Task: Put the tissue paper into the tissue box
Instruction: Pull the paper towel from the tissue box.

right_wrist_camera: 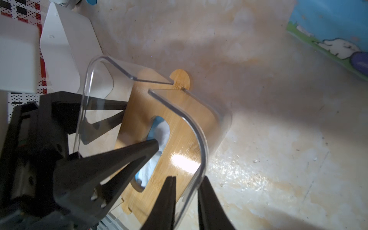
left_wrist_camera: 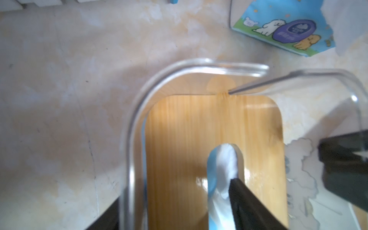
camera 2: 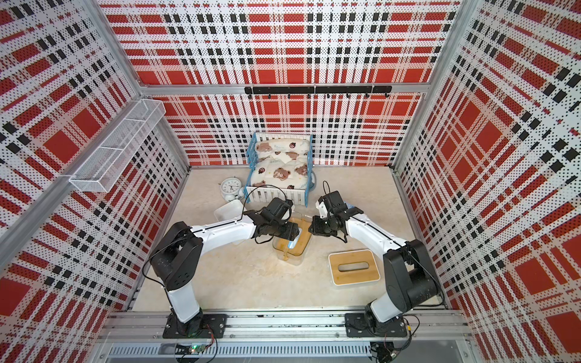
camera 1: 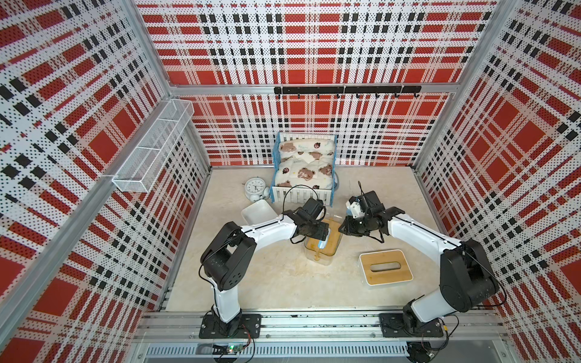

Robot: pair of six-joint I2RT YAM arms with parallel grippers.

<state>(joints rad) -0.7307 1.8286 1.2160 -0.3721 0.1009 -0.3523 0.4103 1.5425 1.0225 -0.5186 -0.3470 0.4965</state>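
Right wrist view: right end effector (right_wrist_camera: 187, 180) clenched on the near clear wall of the tissue box (right_wrist_camera: 202, 139). Left end effector (left_wrist_camera: 278, 165) spread wide, straddling the box's opposite wall. One fingertip (right_wrist_camera: 147, 147) is inside the box, above the tissue paper (right_wrist_camera: 162, 131) showing through the bamboo panel (right_wrist_camera: 185, 123) slot. Second tissue pack (left_wrist_camera: 278, 29) lies on the tabletop (left_wrist_camera: 59, 99) beyond the box, apart from both.
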